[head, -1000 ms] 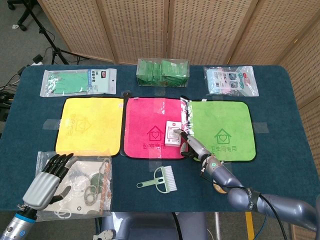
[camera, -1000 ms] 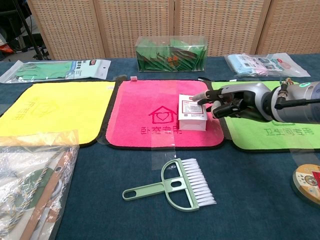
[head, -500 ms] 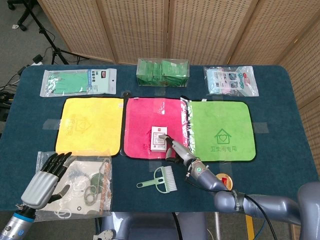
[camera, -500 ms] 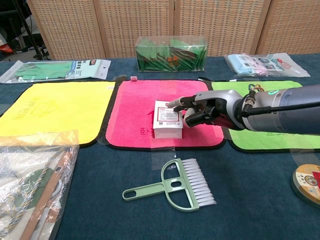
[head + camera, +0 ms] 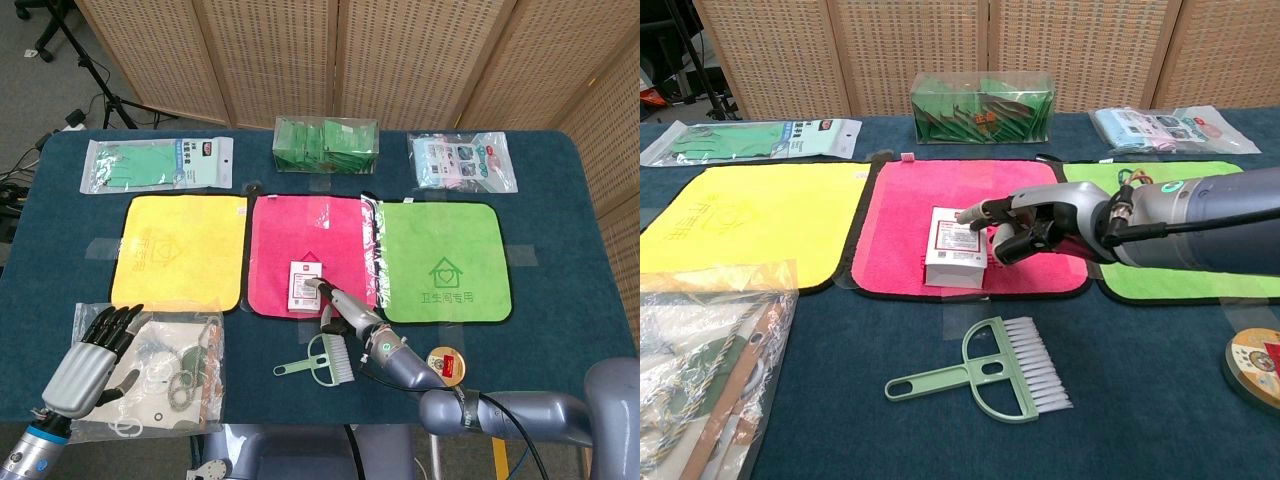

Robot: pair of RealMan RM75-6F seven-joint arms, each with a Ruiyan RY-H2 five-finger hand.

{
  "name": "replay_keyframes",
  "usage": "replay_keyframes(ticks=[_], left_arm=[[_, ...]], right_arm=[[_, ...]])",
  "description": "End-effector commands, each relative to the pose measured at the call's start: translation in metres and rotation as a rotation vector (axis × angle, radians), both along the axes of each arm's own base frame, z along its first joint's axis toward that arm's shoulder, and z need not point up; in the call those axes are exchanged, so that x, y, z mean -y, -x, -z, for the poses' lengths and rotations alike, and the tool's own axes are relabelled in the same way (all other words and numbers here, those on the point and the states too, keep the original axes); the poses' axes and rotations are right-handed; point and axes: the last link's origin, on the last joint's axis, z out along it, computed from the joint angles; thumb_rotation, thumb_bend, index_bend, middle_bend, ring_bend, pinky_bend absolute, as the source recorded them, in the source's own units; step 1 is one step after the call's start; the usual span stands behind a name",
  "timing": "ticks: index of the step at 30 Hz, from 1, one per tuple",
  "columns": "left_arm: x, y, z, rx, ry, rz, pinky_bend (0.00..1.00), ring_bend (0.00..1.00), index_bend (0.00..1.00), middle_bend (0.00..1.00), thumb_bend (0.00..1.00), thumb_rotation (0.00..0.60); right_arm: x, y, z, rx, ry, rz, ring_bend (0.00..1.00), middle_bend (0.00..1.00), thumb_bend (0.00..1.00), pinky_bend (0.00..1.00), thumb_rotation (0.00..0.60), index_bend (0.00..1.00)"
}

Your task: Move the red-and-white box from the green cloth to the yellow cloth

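Right robot hand [image 5: 1035,226] slides the red-and-white box [image 5: 957,248], a small squarish carton with fine print too small to read, sitting on the fuzzy pink cloth [image 5: 910,200] near its front edge. Left of it the yellow cloth [image 5: 760,215] lies flat and bare, a house outline printed on it. The green cloth [image 5: 1200,270] sits to the right. Left robot hand [image 5: 92,360] hovers over a crinkly plastic bag [image 5: 180,375], fingers spread, holding nothing
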Motion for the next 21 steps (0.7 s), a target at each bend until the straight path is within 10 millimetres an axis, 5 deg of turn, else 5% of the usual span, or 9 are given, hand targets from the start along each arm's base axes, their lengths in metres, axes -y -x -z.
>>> replay_keyframes(ticks=[1, 8, 12, 21], left_arm=[[0.000, 0.000, 0.001, -0.004, 0.003, -0.001, 0.00, 0.00, 0.00, 0.00, 0.35, 0.600], [0.001, 0.000, 0.009, -0.019, 0.025, -0.002, 0.00, 0.00, 0.00, 0.00, 0.35, 0.600], [0.000, 0.000, 0.016, -0.033, 0.040, -0.007, 0.00, 0.00, 0.00, 0.00, 0.35, 0.600], [-0.009, -0.001, 0.032, -0.053, 0.090, -0.011, 0.00, 0.00, 0.00, 0.00, 0.35, 0.600]], right_arm=[[0.005, 0.008, -0.017, -0.047, 0.057, -0.006, 0.00, 0.00, 1.00, 0.00, 0.600, 0.06], [0.002, 0.043, -0.061, -0.133, 0.168, -0.044, 0.00, 0.00, 1.00, 0.00, 0.600, 0.06], [-0.027, 0.096, -0.101, -0.193, 0.283, -0.057, 0.00, 0.00, 1.00, 0.00, 0.600, 0.06], [-0.078, 0.168, -0.122, -0.233, 0.439, -0.107, 0.00, 0.01, 1.00, 0.00, 0.600, 0.12]])
